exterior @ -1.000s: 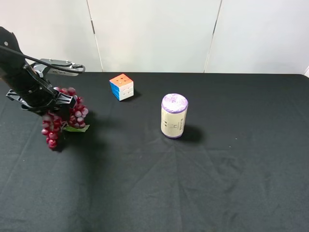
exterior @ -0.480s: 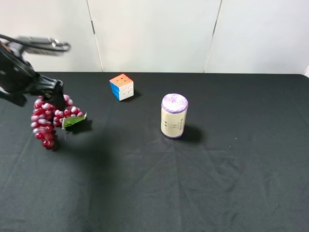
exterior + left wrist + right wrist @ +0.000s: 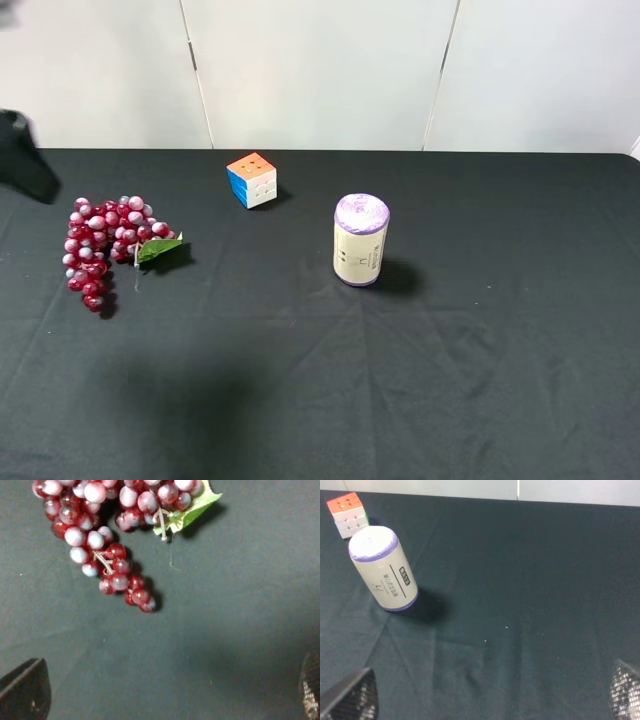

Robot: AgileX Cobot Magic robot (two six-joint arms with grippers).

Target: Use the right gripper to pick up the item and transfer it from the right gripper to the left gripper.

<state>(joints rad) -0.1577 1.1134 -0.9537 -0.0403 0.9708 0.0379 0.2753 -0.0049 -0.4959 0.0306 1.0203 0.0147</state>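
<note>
From my remote station, the grapes (image 3: 110, 245) lay loose on the black table (image 3: 420, 380) near its left edge, the green leaf (image 3: 158, 250) pointing toward the middle. Nothing touched them. The left gripper (image 3: 165, 690) hung above them with its jaws spread wide, only two dark fingertips (image 3: 25, 692) showing at the corners of its wrist view, black cloth bare between them. In the high view a dark blur at the far left edge (image 3: 22, 155) was all I could see of that arm, cut off by the frame.

The right gripper (image 3: 490, 692) was likewise spread, its textured fingertips (image 3: 352, 700) just entering the wrist view above open cloth; it was out of sight in the high view. A wide stretch of table ran clear to the right and front. The cube (image 3: 252, 179) sat toward the back edge, well apart from the grapes, and the cylinder (image 3: 360, 240) stood upright near the centre. Its label carried small dark print, too small for me to read. The top of the bunch was cropped in the left wrist view.
</note>
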